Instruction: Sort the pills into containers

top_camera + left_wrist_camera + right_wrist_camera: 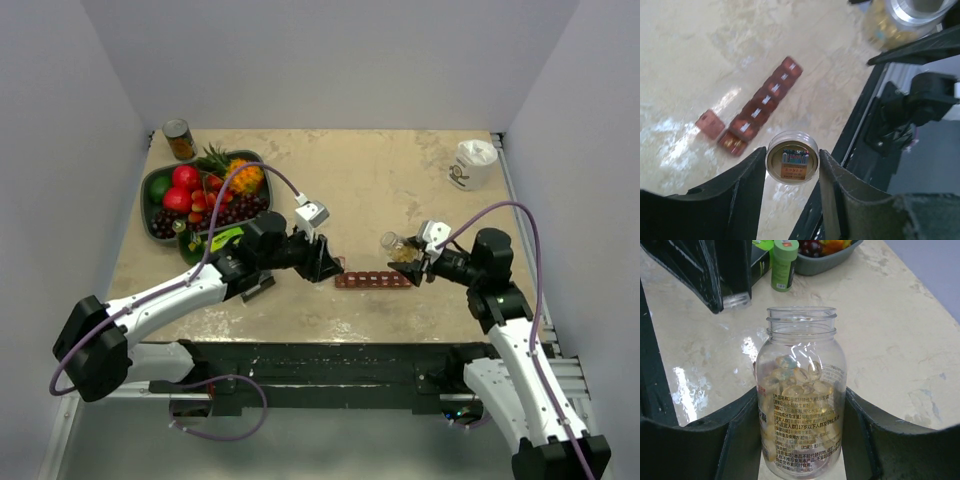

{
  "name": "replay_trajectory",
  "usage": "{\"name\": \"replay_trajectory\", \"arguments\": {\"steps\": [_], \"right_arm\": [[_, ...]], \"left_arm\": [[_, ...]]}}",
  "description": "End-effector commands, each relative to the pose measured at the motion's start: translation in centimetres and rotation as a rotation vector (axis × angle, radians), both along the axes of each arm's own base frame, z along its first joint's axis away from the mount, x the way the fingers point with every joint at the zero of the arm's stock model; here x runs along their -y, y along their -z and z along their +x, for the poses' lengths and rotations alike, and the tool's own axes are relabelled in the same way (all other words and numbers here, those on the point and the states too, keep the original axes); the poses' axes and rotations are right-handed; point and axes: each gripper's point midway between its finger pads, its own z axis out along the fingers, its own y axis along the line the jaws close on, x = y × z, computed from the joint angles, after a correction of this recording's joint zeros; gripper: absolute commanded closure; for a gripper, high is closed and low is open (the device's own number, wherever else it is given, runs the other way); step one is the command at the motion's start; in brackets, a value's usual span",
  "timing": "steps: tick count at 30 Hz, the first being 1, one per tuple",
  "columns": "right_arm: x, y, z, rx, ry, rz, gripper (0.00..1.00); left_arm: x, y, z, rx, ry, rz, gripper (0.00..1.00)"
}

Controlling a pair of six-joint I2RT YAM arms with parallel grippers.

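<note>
Surroundings: fruit bowl (148,192) left, white cup (472,163) right.
Containers (372,280): dark red strip, end lid open.
Left gripper (791,164): holds cap (792,156).
Right gripper (800,412): holds open bottle (801,355), golden pills (797,382) inside.

robot arms: 2, left arm (170,295), right arm (510,320)
grippers: 2, left gripper (791,155), right gripper (801,400)
pill organizer strip (762,102): 1
compartments in strip: 7
open lids (710,123): 1
clear pill bottle (801,355): 1
bottle cap (792,162): 1
pills (799,382): heaped in bottle, can't count
fruit bowl (144,195): 1
tin can (180,140): 1
white cup (472,163): 1
green-capped tube (784,265): 1
</note>
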Motion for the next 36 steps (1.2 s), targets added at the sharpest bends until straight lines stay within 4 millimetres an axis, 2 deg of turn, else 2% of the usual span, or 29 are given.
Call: {"name": "replay_trajectory", "arguments": {"steps": [1, 2, 3, 5, 6, 10, 13, 20, 25, 29, 30, 32, 36], "right_arm": [[0.1, -2.5, 0.4, 0.04, -0.04, -0.069, 1.0], [0.2, -2.1, 0.3, 0.02, -0.05, -0.092, 1.0], [0.1, -2.8, 0.6, 0.018, -0.058, -0.102, 1.0], [0.2, -2.5, 0.5, -0.023, -0.074, -0.131, 1.0], [0.2, -2.5, 0.6, -0.036, -0.079, -0.141, 1.0], [0.3, -2.6, 1.2, -0.111, -0.096, -0.183, 1.0], [0.5, -1.7, 0.5, -0.18, -0.123, -0.208, 1.0], [0.5, -1.4, -0.5, -0.159, -0.132, -0.21, 1.0], [0.6, -0.1, -1.2, -0.183, -0.149, -0.218, 1.0], [0.7, 0.3, -1.2, -0.176, -0.157, -0.239, 1.0], [0.7, 0.3, -1.2, -0.18, -0.162, -0.244, 1.0], [0.7, 0.6, -1.2, -0.181, -0.169, -0.258, 1.0], [0.6, 0.6, -1.2, -0.178, -0.177, -0.275, 1.0]], "left_arm": [[1.6, -5.2, -0.8, -0.01, 0.108, -0.263, 0.8], [1.7, -5.9, -0.6, 0.0, 0.116, -0.304, 0.8], [1.5, -5.7, -0.9, -0.042, 0.111, -0.326, 0.8], [1.2, -6.4, -0.8, -0.045, 0.121, -0.372, 0.8], [0.9, -5.9, -1.0, -0.072, 0.112, -0.374, 0.81], [-0.1, -6.4, -1.2, -0.076, 0.091, -0.411, 0.81], [-0.6, -6.2, -1.2, -0.098, 0.075, -0.433, 0.81], [-0.2, -6.7, -1.6, -0.142, 0.1, -0.506, 0.82], [0.0, -7.7, -2.3, -0.189, 0.13, -0.571, 0.82], [0.3, -8.5, -2.4, -0.208, 0.156, -0.621, 0.82], [0.5, -8.1, -2.4, -0.248, 0.154, -0.627, 0.83], [0.6, -9.0, -2.5, -0.238, 0.181, -0.67, 0.83], [1.4, -9.0, -2.0, -0.31, 0.195, -0.717, 0.84]]}}
